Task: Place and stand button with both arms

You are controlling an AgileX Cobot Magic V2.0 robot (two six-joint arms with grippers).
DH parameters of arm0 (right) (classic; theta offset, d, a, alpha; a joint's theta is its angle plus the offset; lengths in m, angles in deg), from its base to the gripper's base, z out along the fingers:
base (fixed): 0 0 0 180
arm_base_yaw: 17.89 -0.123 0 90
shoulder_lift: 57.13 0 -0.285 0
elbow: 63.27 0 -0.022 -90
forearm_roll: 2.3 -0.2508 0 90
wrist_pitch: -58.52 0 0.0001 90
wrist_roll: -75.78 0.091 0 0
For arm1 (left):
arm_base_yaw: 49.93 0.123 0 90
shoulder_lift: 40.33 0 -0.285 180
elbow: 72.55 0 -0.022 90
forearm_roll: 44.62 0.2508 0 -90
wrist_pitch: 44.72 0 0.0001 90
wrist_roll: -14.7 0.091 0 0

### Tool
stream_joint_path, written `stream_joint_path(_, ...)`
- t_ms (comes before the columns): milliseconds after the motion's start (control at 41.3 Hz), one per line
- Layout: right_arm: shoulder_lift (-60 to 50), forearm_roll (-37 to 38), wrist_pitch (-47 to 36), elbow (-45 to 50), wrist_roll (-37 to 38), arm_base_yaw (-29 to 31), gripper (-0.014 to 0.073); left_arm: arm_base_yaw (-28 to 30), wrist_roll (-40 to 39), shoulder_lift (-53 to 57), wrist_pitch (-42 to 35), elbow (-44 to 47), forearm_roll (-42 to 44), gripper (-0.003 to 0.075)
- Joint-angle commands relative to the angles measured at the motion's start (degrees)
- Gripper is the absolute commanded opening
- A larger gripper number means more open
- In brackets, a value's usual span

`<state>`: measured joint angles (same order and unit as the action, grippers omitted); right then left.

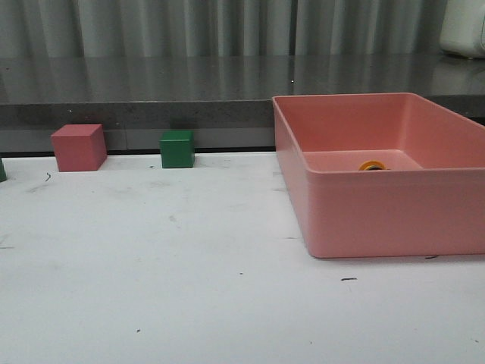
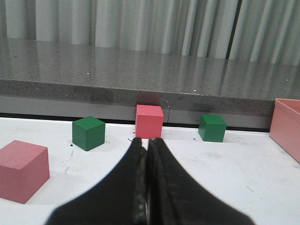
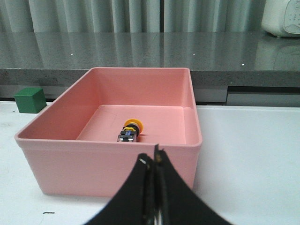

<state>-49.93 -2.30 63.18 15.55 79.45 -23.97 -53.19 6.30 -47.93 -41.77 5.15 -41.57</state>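
The button (image 3: pixel 130 130), yellow cap on a black body, lies on its side on the floor of a pink bin (image 3: pixel 140 71). In the front view only its yellow cap (image 1: pixel 372 164) shows over the bin's front wall (image 1: pixel 394 212). My right gripper (image 3: pixel 154 154) is shut and empty, in front of the bin's near wall, outside it. My left gripper (image 2: pixel 147 140) is shut and empty over the white table, pointing at a red cube (image 2: pixel 149 121). Neither arm shows in the front view.
A red cube (image 1: pixel 79 147) and a green cube (image 1: pixel 177 149) stand at the table's far edge. The left wrist view shows another green cube (image 2: pixel 88 133) and a pink cube (image 2: pixel 21 169) nearer. A grey counter (image 1: pixel 151 83) runs behind the table.
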Motion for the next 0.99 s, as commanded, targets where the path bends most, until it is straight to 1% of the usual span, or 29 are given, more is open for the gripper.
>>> stream_joint_path(0,-1.0,0.0,-5.0,-0.3,-0.6,0.4,-0.0067,0.0,0.0,1.3,-4.7,0.8,0.0,-0.0020)
stream_joint_path(484,-1.0,0.0,-5.0,-0.3,-0.6,0.4,-0.0067,0.0,0.0,1.3,-4.7,0.8,0.0,-0.0020)
stream_joint_path(654,-1.0,0.0,-8.1,-0.3,-0.6,0.4,-0.0067,0.0,0.0,1.3,-4.7,0.8,0.0,-0.0020)
stream_joint_path(872,-1.0,0.0,-9.6,-0.3,-0.6,0.4,-0.0067,0.0,0.0,1.3,-9.8,0.7,-0.2,-0.0020)
stream_joint_path(969,-1.0,0.0,-9.3,-1.5,-0.6,0.4,-0.0067,0.0,0.0,1.3,-9.2,-1.8,-0.5,-0.0020)
